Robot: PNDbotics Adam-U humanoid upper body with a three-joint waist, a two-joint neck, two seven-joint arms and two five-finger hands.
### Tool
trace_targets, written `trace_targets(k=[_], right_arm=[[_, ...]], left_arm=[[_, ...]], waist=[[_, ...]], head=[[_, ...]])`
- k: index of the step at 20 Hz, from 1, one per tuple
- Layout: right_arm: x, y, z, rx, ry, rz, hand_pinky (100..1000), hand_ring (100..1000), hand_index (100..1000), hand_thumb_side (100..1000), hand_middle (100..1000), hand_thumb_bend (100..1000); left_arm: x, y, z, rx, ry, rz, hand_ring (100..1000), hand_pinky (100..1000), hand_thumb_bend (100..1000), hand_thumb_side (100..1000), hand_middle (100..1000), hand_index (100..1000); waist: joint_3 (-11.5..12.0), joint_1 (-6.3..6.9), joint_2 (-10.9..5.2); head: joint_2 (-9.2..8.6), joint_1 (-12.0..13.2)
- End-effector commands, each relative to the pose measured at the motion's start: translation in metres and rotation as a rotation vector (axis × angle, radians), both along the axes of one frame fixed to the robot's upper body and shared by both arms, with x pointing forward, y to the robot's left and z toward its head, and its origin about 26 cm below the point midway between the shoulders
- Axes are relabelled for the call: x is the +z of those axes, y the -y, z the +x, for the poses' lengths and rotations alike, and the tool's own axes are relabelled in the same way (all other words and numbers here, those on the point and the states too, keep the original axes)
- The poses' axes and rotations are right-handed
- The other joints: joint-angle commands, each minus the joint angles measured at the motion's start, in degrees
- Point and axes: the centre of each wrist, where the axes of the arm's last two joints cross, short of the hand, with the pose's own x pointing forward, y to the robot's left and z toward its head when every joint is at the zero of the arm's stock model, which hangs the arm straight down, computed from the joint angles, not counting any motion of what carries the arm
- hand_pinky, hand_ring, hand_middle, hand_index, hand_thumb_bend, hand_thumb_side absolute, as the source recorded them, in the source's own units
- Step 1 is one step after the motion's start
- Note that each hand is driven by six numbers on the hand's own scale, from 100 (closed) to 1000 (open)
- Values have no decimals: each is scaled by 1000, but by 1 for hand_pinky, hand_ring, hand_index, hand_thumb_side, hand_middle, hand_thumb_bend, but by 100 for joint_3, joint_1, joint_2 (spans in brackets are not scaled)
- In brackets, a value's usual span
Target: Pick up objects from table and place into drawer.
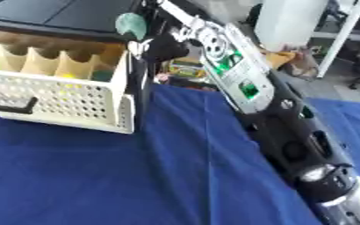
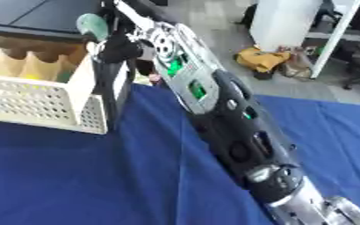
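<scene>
Right arm (image 2: 237,145), one, black with a silver joint, nearest the camera; it enters at the lower right corner and runs diagonally up to the far left.

Right hand (image 1: 164,46), one, at the arm's far end, beside the far right corner of the drawer. Fingers look curled up round a pale teal oval object; the hold is blurred, so this is a judgement from the object sitting off the table at the fingertips.

Teal object (image 1: 131,25), one, raised above the drawer's right wall, near the rim, not yet inside.

Drawer (image 1: 75,103), one, white perforated plastic, standing on the cloth at the left. Black handle (image 1: 10,105), one, on its near face. Cardboard dividers (image 1: 45,61), one set, forming several pockets. Small bits of colour lie among the pockets: a yellow spot (image 1: 68,75) and a greenish patch (image 1: 102,75); what they are cannot be told.

Blue cloth (image 1: 137,176), one, covering the table; no further loose object shows on the part in view.

Left hand: none in either view.

Progress, as judged: pick-up done for this item, carry nearly done; lowering and release remain.
</scene>
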Motion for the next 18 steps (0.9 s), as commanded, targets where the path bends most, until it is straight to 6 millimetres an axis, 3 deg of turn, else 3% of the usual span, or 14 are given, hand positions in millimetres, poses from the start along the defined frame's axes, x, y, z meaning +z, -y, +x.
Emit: trace_targets(k=[1,18], right_arm=[[6,-8,-2,10,21,-2,586,544,608,250,527,100],[11,-22,-3,31,65,26,580,538,602,247,521,100]], left_arm=[[8,1,-5,-7,31,15,100,100,259,455,100,728],[10,2,-5,-12,43,9,100,100,251,461,100,725]], waist=[[46,27,-106],[193,-142,54]], head=[[-102,-63],[-237,-126]])
